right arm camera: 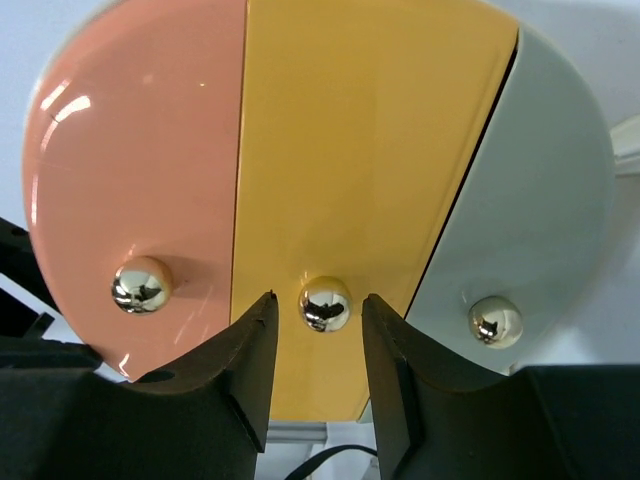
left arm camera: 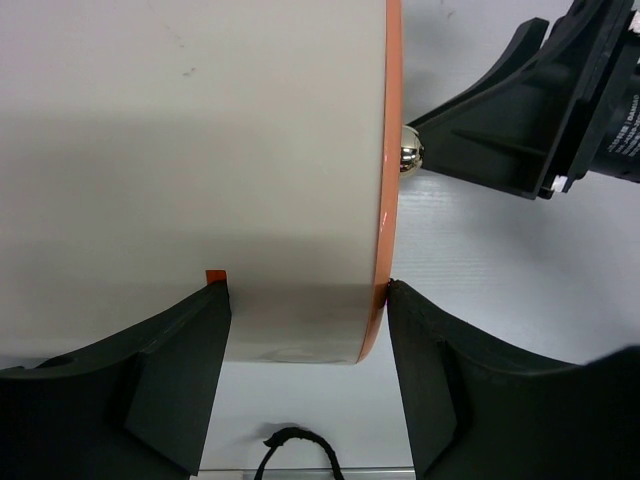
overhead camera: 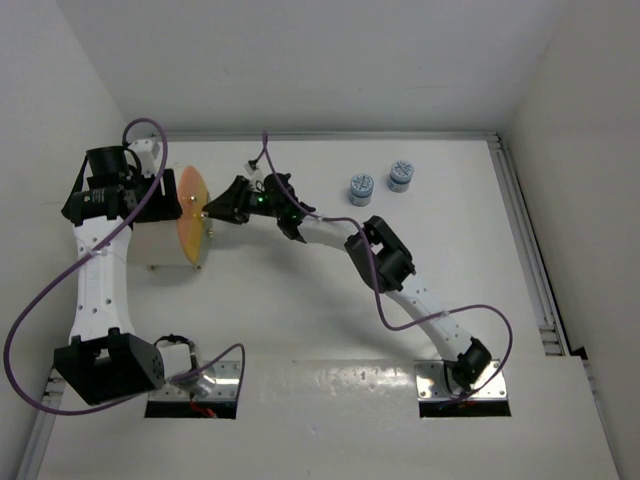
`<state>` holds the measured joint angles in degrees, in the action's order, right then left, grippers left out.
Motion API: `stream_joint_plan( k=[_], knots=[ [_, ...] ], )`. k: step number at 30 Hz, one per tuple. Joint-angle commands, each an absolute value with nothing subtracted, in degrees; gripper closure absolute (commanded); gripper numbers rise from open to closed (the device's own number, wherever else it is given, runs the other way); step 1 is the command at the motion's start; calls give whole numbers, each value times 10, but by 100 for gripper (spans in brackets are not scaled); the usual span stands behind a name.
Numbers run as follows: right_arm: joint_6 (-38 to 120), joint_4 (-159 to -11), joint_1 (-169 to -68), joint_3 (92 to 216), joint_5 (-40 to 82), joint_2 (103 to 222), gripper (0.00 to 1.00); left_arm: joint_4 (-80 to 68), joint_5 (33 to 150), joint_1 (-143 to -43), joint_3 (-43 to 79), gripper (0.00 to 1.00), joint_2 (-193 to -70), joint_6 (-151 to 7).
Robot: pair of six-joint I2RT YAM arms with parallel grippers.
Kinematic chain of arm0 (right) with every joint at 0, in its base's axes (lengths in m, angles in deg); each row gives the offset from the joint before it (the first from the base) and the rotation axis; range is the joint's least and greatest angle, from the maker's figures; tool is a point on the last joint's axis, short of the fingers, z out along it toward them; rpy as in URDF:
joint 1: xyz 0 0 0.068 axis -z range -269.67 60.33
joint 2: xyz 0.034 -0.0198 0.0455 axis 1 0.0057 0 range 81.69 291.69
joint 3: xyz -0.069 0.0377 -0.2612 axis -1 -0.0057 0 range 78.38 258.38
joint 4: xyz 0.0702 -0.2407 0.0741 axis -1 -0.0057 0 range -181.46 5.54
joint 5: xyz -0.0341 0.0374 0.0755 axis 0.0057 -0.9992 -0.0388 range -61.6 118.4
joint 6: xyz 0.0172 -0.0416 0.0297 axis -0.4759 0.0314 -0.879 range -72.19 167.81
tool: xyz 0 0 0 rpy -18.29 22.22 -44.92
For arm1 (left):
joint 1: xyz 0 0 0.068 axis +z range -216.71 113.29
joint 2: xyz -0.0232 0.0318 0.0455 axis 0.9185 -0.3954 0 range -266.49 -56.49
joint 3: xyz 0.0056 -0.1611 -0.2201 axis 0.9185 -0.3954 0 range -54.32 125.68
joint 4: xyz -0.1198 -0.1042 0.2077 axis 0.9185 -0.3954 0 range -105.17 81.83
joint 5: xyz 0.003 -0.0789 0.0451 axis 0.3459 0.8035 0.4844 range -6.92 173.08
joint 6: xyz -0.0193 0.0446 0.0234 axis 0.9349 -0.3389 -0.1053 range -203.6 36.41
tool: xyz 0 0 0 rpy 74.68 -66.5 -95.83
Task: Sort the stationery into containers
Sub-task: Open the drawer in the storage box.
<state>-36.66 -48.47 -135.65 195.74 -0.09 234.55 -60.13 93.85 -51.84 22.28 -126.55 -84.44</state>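
- left end effector [left arm camera: 308, 300] resting on top of the drum [left arm camera: 200, 150], one finger at its front edge.
- right end effector [right arm camera: 318, 305] apart, straddling the middle knob [right arm camera: 325, 303], not gripping.
- two blue-and-white pieces [overhead camera: 361, 186] sit on the table [overhead camera: 300, 310], well apart from the drum.
- i judge nothing sorted yet.

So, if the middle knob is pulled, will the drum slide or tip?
It will probably stay put, since the left gripper braces the drum from above at its front edge. Unheld, it might slide on the smooth white table. The shiny round knob may slip in the right gripper, which is open around it.
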Motion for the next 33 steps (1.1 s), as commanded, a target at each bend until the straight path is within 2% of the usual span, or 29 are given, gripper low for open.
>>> stream_joint_plan(
  k=[1,16,17,20,24,28,33],
  knots=[
    [-371,-450,-1371,1987,10,2354,61,-615,967,-518,213,32,-1282,-833],
    [-373,-441,-1384,2004,18,2361,62,-612,974,-517,199,31,-1283,-832],
    [-372,-442,-1384,2003,18,2361,65,-613,974,-517,199,31,-1286,-833],
    [-373,-436,-1383,1987,14,2356,82,-613,970,-516,198,31,-1287,-832],
    [-378,-413,-1375,1952,10,2335,92,-613,968,-513,197,31,-1295,-830],
    [-377,-396,-1363,1909,4,2316,99,-616,978,-506,198,31,-1304,-831],
    [-376,-390,-1354,1896,-3,2308,100,-615,978,-505,201,31,-1304,-831]
  ],
)
